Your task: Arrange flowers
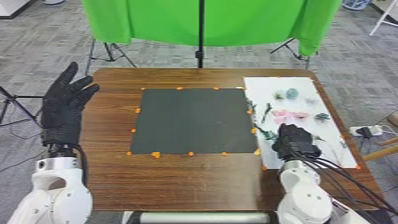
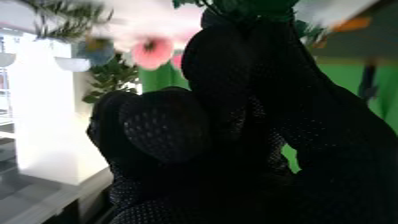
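Observation:
In the head view my right hand (image 1: 297, 141) is over the lower part of a white sheet (image 1: 271, 86), with dark green foliage (image 1: 268, 134) just beside it. Pink flowers (image 1: 286, 116), a blue-green bloom (image 1: 291, 93) and a dark green piece (image 1: 322, 116) lie farther up the sheet. Seen from the right wrist, the hand (image 2: 240, 95) has some fingers curled, and a finger and the thumb pinch green leaves (image 2: 253, 7) at their tips. A pink flower (image 2: 152, 53) is beyond. My left hand (image 1: 64, 107) is open, fingers straight, beside the table's left edge.
A dark grey rectangular mat (image 1: 191, 121), marked round its edge with orange tape, lies on the middle of the brown table (image 1: 191, 182), left of the white sheet. Behind the table hang a green cloth (image 1: 160, 22) and a black stand (image 1: 201, 52).

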